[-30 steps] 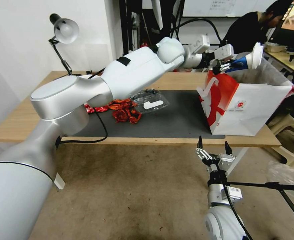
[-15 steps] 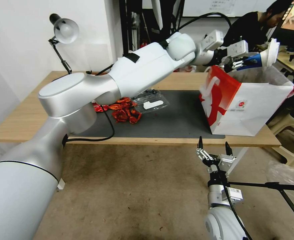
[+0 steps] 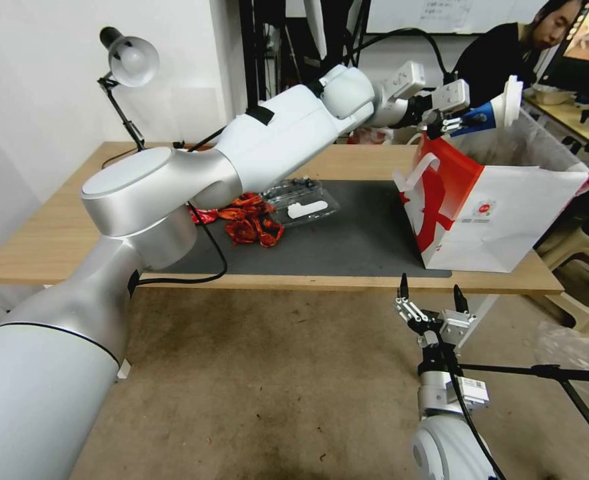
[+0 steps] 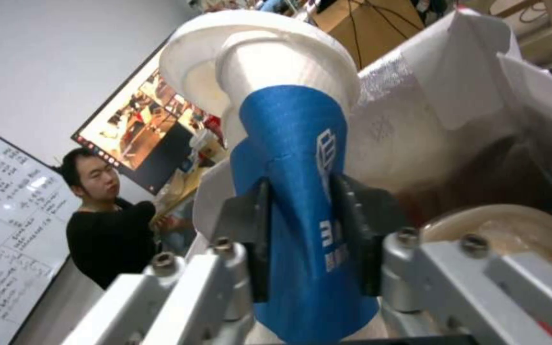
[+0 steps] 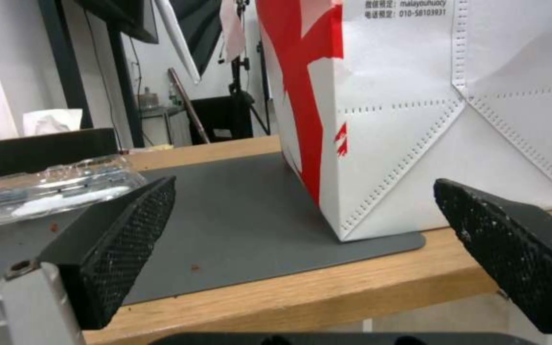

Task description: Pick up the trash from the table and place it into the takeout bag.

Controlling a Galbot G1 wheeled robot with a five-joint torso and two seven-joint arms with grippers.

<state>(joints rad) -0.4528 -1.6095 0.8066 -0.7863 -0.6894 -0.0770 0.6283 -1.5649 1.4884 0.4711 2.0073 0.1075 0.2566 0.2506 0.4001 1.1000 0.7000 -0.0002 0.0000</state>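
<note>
My left gripper (image 3: 449,123) reaches over the table (image 3: 47,233) and is starting to let go of a blue-white paper cup (image 3: 489,115), held sideways just above the open top of the takeout bag (image 3: 507,213). In the left wrist view its black fingers (image 4: 258,230) are on either side of the cup's blue sleeve (image 4: 292,158), with the bag's foil lining (image 4: 404,124) behind and a beige bowl (image 4: 512,235) lying inside. A red wrapper (image 3: 249,223) and a clear package (image 3: 302,200) lie on the dark grey mat (image 3: 361,247). My right gripper (image 3: 429,300) is held open in front of the table's front edge.
A desk lamp (image 3: 131,60) stands at the table's back left corner. The right wrist view shows the bag's lower corner (image 5: 417,143), the mat (image 5: 225,225), the clear package (image 5: 46,191) and a black tissue box (image 5: 46,148). A black tripod leg (image 3: 547,371) crosses the floor at the right.
Over the last half second my left gripper has moved only slightly with the cup, staying above the bag. The right arm has not moved.
</note>
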